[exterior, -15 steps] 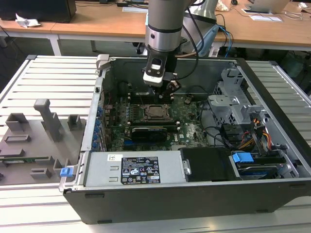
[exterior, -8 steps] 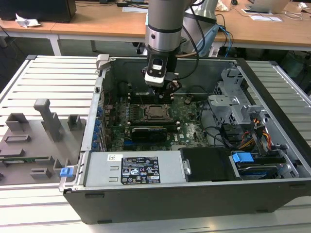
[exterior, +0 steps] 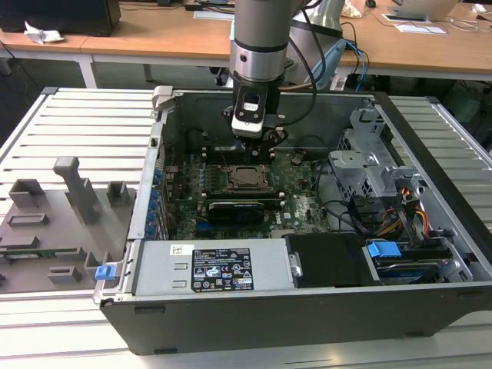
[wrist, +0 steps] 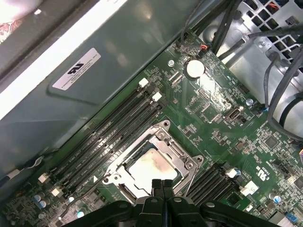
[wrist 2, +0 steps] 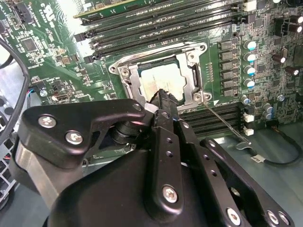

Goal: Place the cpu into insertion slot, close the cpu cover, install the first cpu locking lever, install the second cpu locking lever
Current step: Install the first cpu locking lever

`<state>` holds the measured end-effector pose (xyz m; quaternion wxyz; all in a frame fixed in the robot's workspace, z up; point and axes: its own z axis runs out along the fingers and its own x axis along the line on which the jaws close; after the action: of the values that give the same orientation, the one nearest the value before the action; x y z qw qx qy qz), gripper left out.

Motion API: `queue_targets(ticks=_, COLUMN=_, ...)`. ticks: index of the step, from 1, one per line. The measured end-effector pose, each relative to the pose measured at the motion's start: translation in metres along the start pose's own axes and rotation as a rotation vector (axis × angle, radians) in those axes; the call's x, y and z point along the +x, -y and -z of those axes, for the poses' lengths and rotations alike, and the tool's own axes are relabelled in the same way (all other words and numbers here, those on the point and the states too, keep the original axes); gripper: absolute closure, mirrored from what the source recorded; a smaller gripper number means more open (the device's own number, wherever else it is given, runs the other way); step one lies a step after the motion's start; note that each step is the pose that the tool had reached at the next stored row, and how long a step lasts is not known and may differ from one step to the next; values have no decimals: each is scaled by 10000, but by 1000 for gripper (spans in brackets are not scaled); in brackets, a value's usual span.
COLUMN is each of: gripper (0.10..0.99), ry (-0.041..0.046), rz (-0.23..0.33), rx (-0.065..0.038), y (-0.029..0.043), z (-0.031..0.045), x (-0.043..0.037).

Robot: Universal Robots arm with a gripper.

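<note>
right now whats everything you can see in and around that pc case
case: one, dark grey, open, on the slatted table
board: one, green, inside the case
chip: one, silvery-tan, seated on the board
cover frame: one, grey metal, lying around the chip
memory slots: several, black, both sides of the chip
coin cell: one, silver, on the board
card: one, black, near the chip
fixtures: several, grey, the exterior view's left
tool: one, black, shut, at the chip's edge

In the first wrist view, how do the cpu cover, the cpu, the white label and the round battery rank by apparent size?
1. cpu cover
2. cpu and white label, about alike, so not ranked
3. round battery
</note>
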<state>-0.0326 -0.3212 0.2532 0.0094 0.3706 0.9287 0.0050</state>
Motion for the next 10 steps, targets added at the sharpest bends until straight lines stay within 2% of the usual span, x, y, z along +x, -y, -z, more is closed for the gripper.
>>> queue_targets(ticks=10, gripper=980, ry=-9, rz=508, rx=-6, y=0, z=0, x=0)
